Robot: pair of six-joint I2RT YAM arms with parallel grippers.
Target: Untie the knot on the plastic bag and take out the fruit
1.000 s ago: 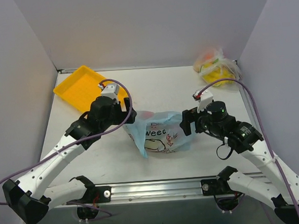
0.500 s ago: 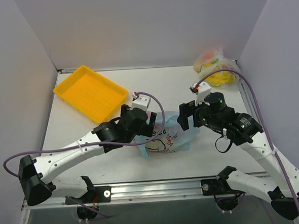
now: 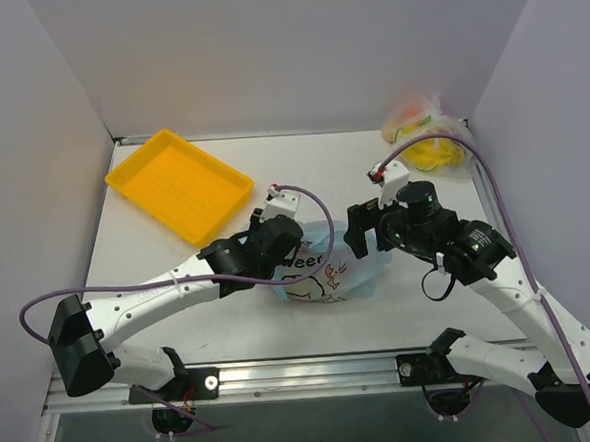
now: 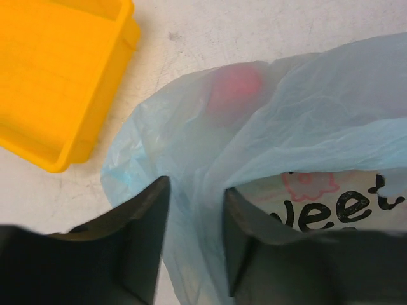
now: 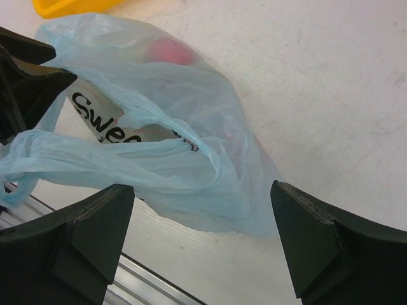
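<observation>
- Front-centre of the table [image 3: 322, 164], the light blue plastic bag [image 3: 340, 270] lies on its side, white panel up, part of the "Sweet" lettering readable.
- Bag sits between the two grippers. It is near the yellow tray [image 3: 177, 183] but not touching it, with bare tabletop between them in the left wrist view.
- Left gripper [image 3: 267, 238] is down on the bag's left end, and the arm covers that part of the bag from above.
- Left wrist view: the fingers [image 4: 143, 244] stand a narrow gap apart, with a fold of blue film running up through the gap. I cannot tell if the pads actually press it.
- Right gripper [image 3: 361, 239] is over the bag's right end, jaws spread wide. In its own camera the fingers [image 5: 95, 235] sit at the frame edges, with the bag [image 5: 191, 171] between and beyond them. Nothing is held.
- Fruit: one red piece [image 4: 234, 89] shows through the film at the bag's far end, on the tray side, and is also seen from the right wrist [image 5: 168, 49]. It is inside the bag. Other pieces are not distinguishable through the plastic.
- Twisted handle strand [image 5: 95, 155] runs across the top of the bag towards its middle and ends in a bunched spot. I cannot tell if it is tied.
- Clear bag [image 3: 425, 133] with yellow-orange contents is in the far right corner, well apart from the blue one.
- Metal rail [image 3: 314, 375] runs along the near table edge, just in front of the bag.
</observation>
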